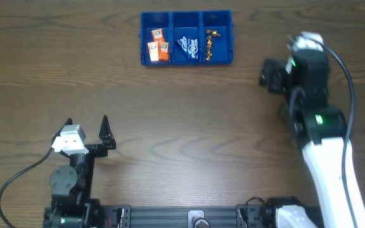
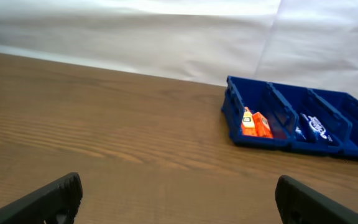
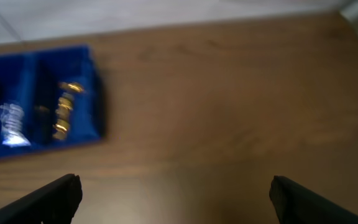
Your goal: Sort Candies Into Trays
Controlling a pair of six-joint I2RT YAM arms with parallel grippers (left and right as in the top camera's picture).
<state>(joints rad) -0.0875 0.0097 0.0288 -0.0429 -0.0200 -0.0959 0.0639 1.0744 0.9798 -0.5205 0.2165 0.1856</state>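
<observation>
Left gripper (image 1: 86, 120) near at seven o'clock, fingers spread wide, holding nothing. Right gripper (image 3: 174, 193) out at three o'clock, jaws apart, empty too. Far at twelve lies the blue tray (image 1: 187, 62), long axis nine-to-three, with orange candies (image 1: 158, 49), blue candies (image 1: 187, 45) and gold candies (image 1: 210, 43) binned separately. The danger, I'd say: a right-arm sweep toward nine clips the tray's end and slews it.

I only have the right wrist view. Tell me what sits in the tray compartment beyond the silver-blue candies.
Observer: The blue tray has a third compartment, the farthest from the gold candies; it holds orange candies.
Operator: Count them.
Observer: Three small packs, as far as the top view shows.
Operator: Now report the other arm.
Observer: The left arm sits low near its base, well short of the tray, jaws open with nothing between them.
</observation>
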